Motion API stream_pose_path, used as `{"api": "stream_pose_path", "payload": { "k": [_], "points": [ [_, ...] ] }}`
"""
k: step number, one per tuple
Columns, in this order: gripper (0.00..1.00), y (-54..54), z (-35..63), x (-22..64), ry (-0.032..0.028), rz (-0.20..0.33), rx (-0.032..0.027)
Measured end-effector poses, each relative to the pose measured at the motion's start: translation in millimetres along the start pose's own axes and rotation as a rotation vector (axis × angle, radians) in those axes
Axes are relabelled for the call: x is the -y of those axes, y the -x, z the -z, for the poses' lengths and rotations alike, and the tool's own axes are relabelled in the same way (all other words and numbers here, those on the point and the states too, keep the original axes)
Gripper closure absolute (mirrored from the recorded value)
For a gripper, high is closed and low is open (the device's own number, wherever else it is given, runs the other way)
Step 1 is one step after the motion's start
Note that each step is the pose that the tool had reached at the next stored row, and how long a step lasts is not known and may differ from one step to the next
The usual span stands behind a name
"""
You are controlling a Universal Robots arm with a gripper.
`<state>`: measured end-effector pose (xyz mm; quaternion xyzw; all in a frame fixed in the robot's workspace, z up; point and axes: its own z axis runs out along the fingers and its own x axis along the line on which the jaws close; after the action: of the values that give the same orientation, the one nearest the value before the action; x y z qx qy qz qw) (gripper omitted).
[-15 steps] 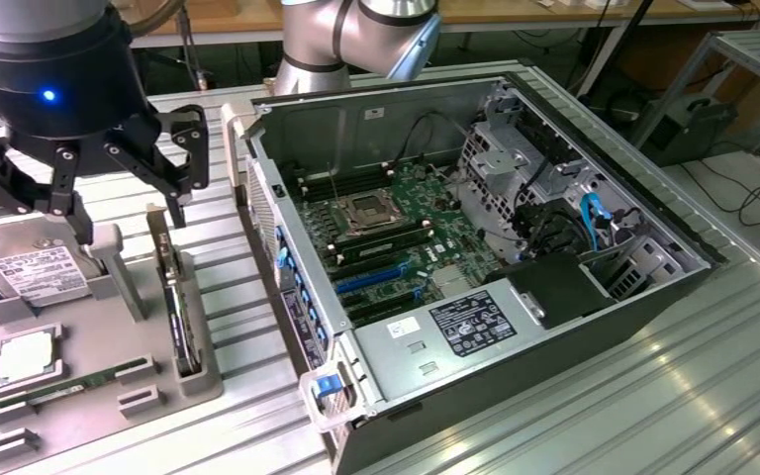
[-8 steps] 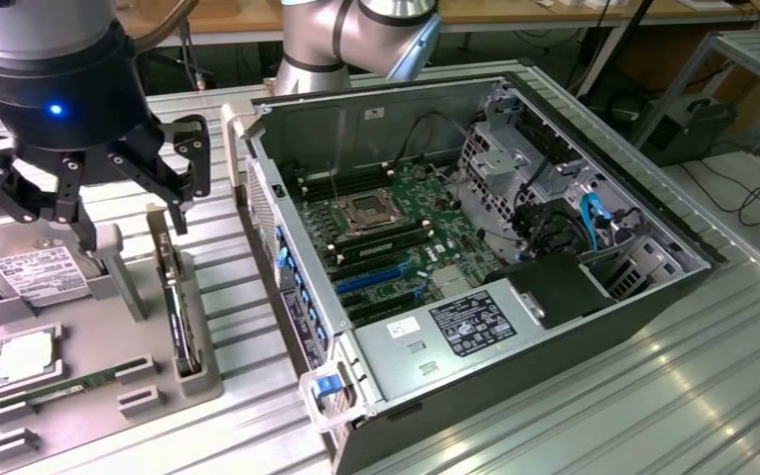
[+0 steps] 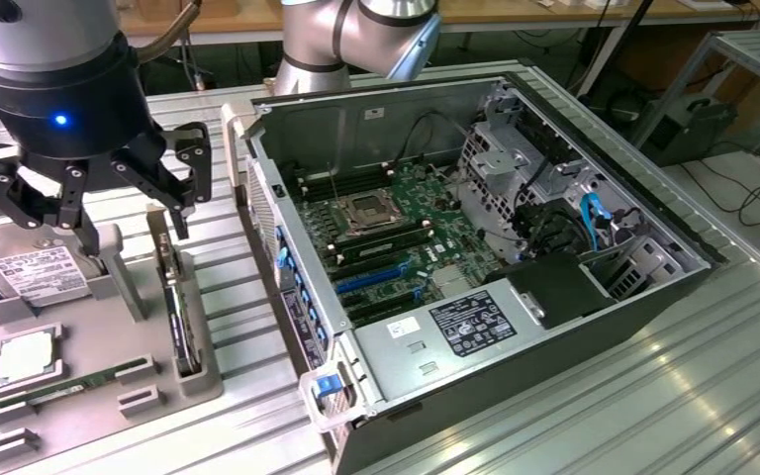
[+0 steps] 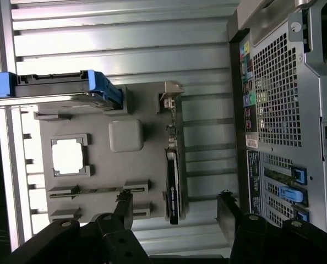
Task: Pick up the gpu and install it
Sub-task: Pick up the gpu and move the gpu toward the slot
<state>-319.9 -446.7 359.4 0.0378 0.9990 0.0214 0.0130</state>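
- Pincer (image 3: 136, 237) (image 4: 174, 199) spread as wide as it goes, clasping nothing, touching nothing
- Hanging over the grey holder tray (image 3: 76, 421) on the exterior view's left, apart from the open computer case (image 3: 486, 327)
- Not yet lifted, not installed: gpu (image 3: 175, 317) (image 4: 173, 187), standing on its thin edge in a slot along the tray's side nearest the case
- From the wrist, one black finger (image 4: 124, 206) to each side of the card, a clear gap on both sides, card roughly midway between them
- Pale end bracket (image 4: 172, 93) at the end of the card away from the fingers
- On the same tray beside the card: hard drive (image 3: 24, 272) with white label, square processor chip (image 3: 24, 361), green memory stick (image 3: 70, 388)
- Case on its side with panel off, motherboard (image 3: 380, 233) exposed, blue card slots (image 3: 373, 282) near its rear wall
- All resting on a ribbed metal table (image 3: 644, 396)
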Motion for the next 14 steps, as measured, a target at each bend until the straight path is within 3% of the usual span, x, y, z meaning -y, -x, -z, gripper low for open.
{"api": "stream_pose_path", "payload": {
  "k": [14],
  "points": [
    [0.28,-0.4,-8.9,-1.1,0.0000,0.000,-0.0005]
  ]
}}
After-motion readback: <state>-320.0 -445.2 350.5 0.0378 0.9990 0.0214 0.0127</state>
